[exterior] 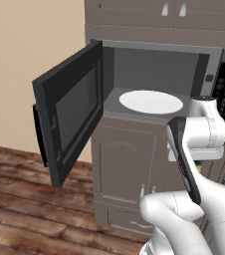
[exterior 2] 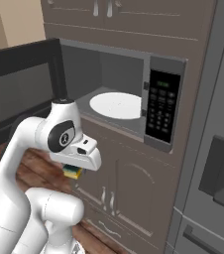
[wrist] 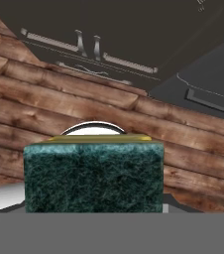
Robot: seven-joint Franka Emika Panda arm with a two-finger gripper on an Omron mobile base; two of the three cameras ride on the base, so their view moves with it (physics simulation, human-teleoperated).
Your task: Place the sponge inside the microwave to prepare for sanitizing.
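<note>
1. While the arm hangs low in front of the cabinets, the gripper point(exterior 2: 74, 171) has the sponge point(wrist: 93, 176) clamped between its jaws, partly closed on it; in the hand view the dark green scrub face sits right up at the lens with a thin yellow edge along its top.
2. From the right base view, the sponge peeks out under the white hand as a small yellow-green block, well below the level of the microwave point(exterior 2: 134, 99).
3. It looks light and soft, so I'd judge a firm squeeze will dent it rather than break it. The rough green face should resist slipping; the yellow foam probably gives more.
4. The hold seems to span the sides of the block, which is sensible for something so small and flat. The fingertips themselves are hidden behind it.
5. Further off, the door point(exterior: 69, 112) stands swung wide to the left.
6. Farthest back, the white turntable point(exterior: 150, 101) lies bare in the grey cavity, the likely spot for setting the sponge down.
</note>
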